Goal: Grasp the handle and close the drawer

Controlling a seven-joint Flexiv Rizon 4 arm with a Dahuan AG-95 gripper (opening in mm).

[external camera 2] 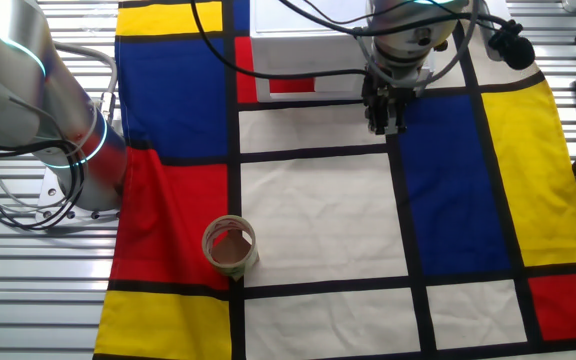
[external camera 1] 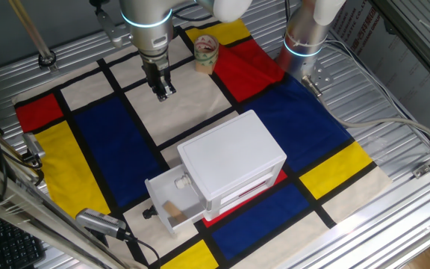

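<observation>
Down at the front-left of the checked cloth (external camera 1: 88, 131): drawer (external camera 1: 172, 198) pulled out of the white cabinet (external camera 1: 234, 161), small dark handle (external camera 1: 149, 214) poking from its front panel, untouched. Further back, gripper (external camera 1: 163, 93) hanging above a cream square, well apart from the handle, fingers close together and holding nothing, exact gap impossible to tell. Right of that, a roll of tape standing near the red patch

My arm hangs straight down, wrist vertical, its light ring glowing cyan. The pincer (external camera 1: 163, 93) points at the surface near twelve o'clock, fingers nearly together, holding nothing.
</observation>
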